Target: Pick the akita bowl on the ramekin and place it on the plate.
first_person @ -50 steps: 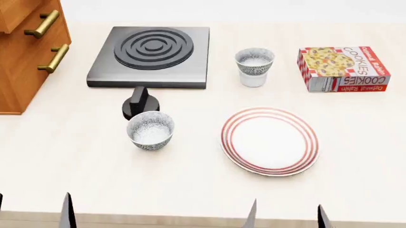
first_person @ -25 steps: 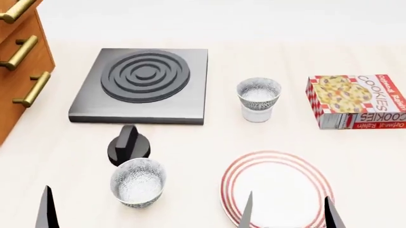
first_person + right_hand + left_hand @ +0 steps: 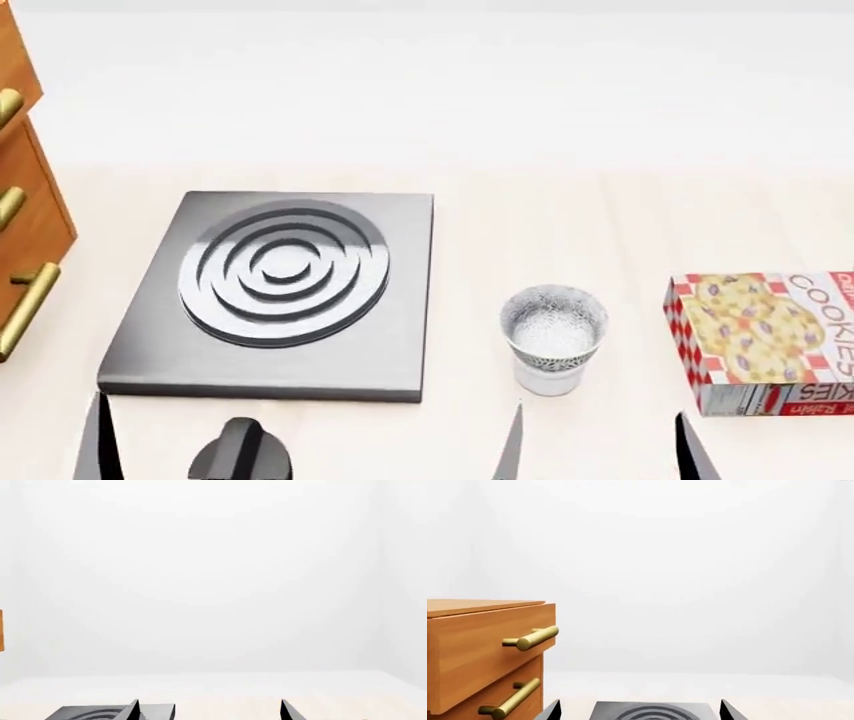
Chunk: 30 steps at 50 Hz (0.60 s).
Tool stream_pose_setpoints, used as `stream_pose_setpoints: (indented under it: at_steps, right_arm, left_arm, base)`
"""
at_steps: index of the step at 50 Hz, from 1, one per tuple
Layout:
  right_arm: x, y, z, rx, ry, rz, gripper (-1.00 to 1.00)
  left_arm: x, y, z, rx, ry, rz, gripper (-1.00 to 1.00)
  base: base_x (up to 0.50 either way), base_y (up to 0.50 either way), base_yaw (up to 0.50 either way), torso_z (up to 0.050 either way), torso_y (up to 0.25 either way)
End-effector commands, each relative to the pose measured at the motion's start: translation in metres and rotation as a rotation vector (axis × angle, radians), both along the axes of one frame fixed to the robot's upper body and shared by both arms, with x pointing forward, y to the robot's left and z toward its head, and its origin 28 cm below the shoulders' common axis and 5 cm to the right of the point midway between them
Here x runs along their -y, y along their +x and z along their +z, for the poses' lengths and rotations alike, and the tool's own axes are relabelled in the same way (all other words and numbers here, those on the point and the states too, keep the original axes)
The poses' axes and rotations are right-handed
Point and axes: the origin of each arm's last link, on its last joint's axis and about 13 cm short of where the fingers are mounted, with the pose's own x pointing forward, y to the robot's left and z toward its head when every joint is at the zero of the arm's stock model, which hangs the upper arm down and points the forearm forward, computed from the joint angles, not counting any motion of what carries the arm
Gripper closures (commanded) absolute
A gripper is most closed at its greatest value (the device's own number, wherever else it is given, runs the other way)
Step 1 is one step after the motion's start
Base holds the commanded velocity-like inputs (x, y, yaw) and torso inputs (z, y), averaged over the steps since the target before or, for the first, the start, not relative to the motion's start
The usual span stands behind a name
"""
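So, left of the stove plate (image 3: pixel 280 290) sits the wooden drawer unit (image 3: pixel 20 230). Right of it, the akita bowl (image 3: pixel 553 325) rests on the ramekin (image 3: pixel 549 377), probably nested. Cookie box (image 3: pixel 767 340) further right. Left claw (image 3: pixel 637 711) and right claw (image 3: pixel 209 710) both spread open, empty.

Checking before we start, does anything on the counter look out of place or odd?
One oddity: the akita bowl is stacked upright on the ramekin, right of the stove plate. Nothing looks spilled or damaged.
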Motion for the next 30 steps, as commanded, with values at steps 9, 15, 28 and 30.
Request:
stream_pose_setpoints:
  at_steps: [9, 15, 28, 30]
  right_arm:
    - [-0.002, -0.005, 0.005, 0.066, -0.009, 0.076, -1.0]
    - [-0.002, -0.004, 0.0, 0.063, -0.001, 0.092, -1.0]
    - [-0.002, -0.005, 0.0, 0.06, -0.001, 0.091, -1.0]
    - [-0.002, -0.004, -0.002, 0.053, 0.0, 0.083, -1.0]
  left_arm:
    - [0.0, 0.001, -0.001, -0.002, 0.008, -0.004, -1.0]
    - [0.0, 0.001, -0.002, -0.005, 0.013, 0.0, -1.0]
    - [-0.001, -0.001, -0.001, 0.041, 0.033, 0.033, -1.0]
    - [-0.001, -0.001, -0.002, 0.041, 0.023, 0.025, -1.0]
  base:
    - [0.22, 0.0, 0.0, 0.05, 0.0]
    - [0.0, 0.0, 0.0, 0.05, 0.0]
    - [0.0, 0.0, 0.0, 0.036, -0.019]
    - [0.0, 0.0, 0.0, 0.0, -0.25]
